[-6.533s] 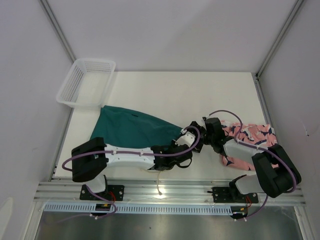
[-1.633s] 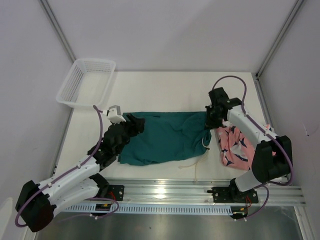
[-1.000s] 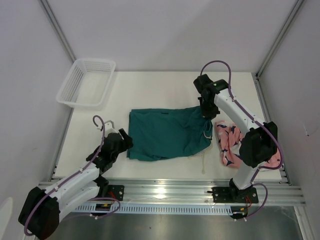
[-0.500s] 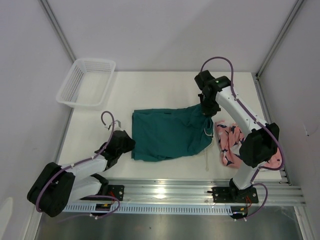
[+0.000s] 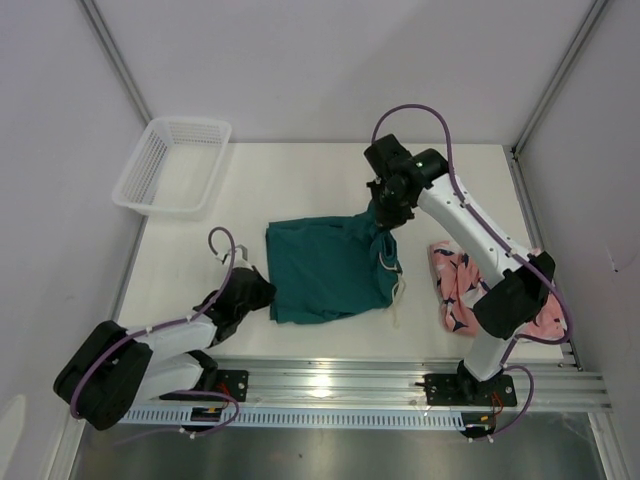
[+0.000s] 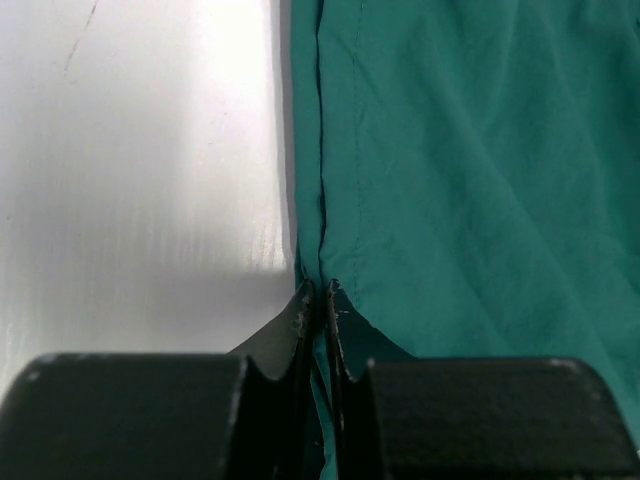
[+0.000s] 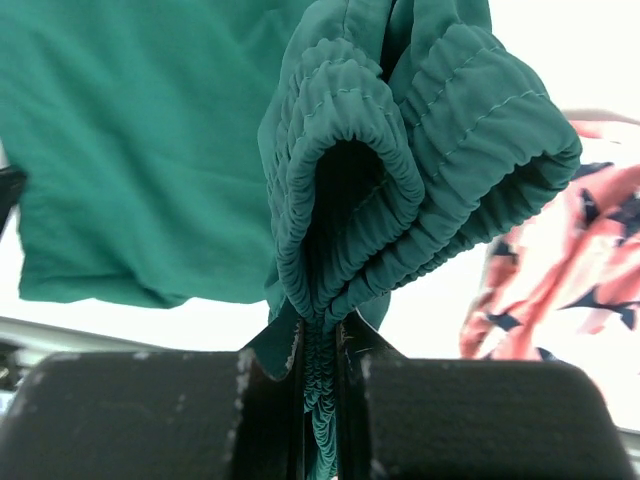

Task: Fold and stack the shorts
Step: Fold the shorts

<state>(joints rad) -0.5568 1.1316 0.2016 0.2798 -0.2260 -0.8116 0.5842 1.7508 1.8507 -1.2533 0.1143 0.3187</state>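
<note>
The teal green shorts [image 5: 325,270] lie on the white table, partly doubled over. My right gripper [image 5: 383,212] is shut on their gathered waistband [image 7: 400,150] and holds that end lifted above the cloth; the jaws [image 7: 320,335] pinch the bunched elastic. A pale drawstring [image 5: 396,300] dangles at the right edge. My left gripper [image 5: 262,293] sits low at the shorts' lower left corner, shut on a thin edge of the teal fabric [image 6: 318,288]. The salmon-pink shark-print shorts [image 5: 455,285] lie crumpled to the right, seen also in the right wrist view [image 7: 560,290].
A white mesh basket [image 5: 170,165] stands at the back left corner of the table. The metal rail [image 5: 330,385] with both arm bases runs along the near edge. Grey walls close in left, back and right.
My left gripper has closed on the teal shorts' left edge. My right gripper has carried the waistband left and back, folding the shorts narrower.
</note>
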